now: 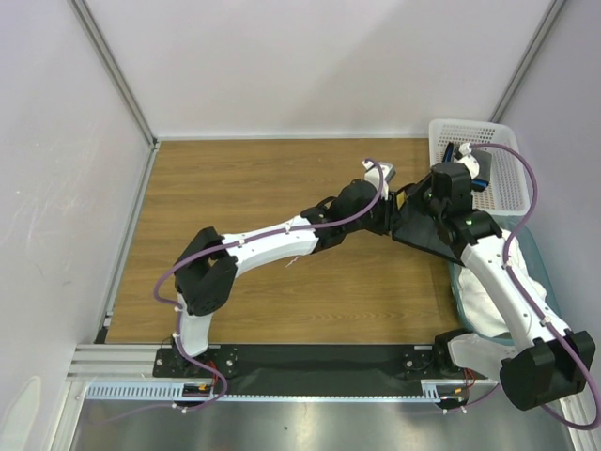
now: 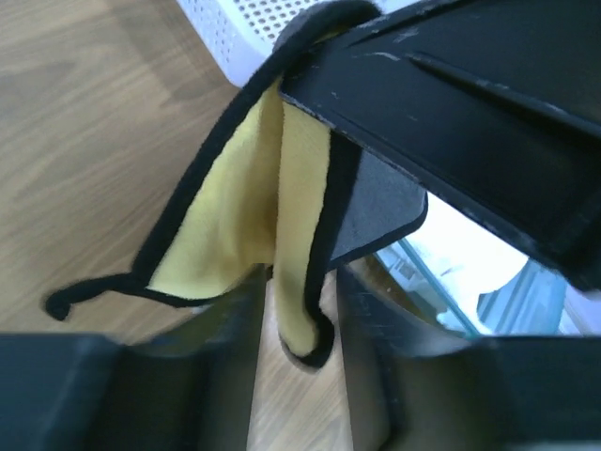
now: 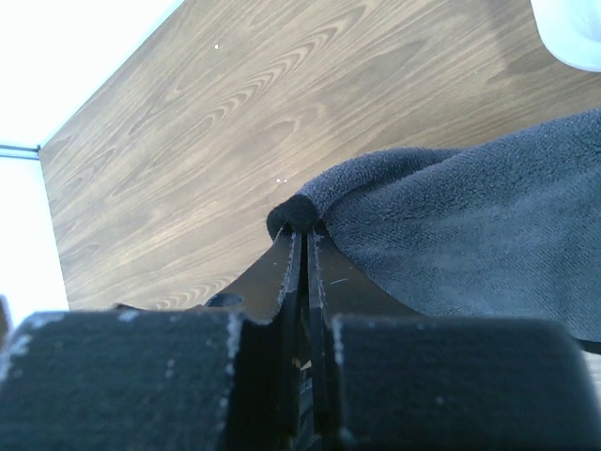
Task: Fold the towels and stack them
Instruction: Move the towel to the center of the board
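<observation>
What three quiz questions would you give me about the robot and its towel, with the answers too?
1. True or false: the right gripper is wide open.
2. Which colour shows on the dark-edged towel hanging between the fingers of the left gripper? A red, B yellow, C green.
3. Fill the gap: seen from above, the white basket sits at the far ____ corner of the table.
Key: 1 false, it is pinched shut on the dark-edged towel. 2 B. 3 right.
</observation>
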Robot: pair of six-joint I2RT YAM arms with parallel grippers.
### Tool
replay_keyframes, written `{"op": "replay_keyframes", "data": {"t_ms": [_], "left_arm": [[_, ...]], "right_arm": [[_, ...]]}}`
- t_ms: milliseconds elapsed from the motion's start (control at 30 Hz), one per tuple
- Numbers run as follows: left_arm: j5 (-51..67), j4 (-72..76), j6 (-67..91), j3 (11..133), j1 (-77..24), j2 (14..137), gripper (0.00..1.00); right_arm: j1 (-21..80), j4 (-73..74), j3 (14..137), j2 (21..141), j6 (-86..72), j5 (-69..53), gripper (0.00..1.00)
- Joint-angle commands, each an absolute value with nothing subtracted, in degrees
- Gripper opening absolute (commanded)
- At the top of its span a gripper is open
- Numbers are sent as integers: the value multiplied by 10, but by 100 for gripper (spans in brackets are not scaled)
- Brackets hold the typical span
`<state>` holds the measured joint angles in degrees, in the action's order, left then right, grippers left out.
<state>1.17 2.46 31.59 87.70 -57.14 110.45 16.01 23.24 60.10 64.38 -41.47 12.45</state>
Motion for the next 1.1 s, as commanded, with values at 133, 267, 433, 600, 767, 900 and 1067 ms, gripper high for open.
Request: {"op": "replay_keyframes", "data": {"t_ms": [133,267,433,600,767,900,1067], "left_arm": [[-19,-48,324,922,-561,1088,0],[11,-51,339,889,-515,1030,0],[52,-61,334,886,-440,997,0],[89,-62,311,928,-382,1014,0],[99,-52,313,951,-359,1019,0],[69,-44,337,895,-359,980,0],[4,-60,409,783,-357,879,0]], "right_arm": [[165,170,617,686,-389,105,0],[180,171,683,753,-326,99,0],[195,147,784,843,-285,100,0],[226,103,882,914,-216,118,0],[263,141,1052,1015,-146,167,0],[292,200,1149,1080,-118,189,0],[338,218,1168,1121,-88,194,0]]}}
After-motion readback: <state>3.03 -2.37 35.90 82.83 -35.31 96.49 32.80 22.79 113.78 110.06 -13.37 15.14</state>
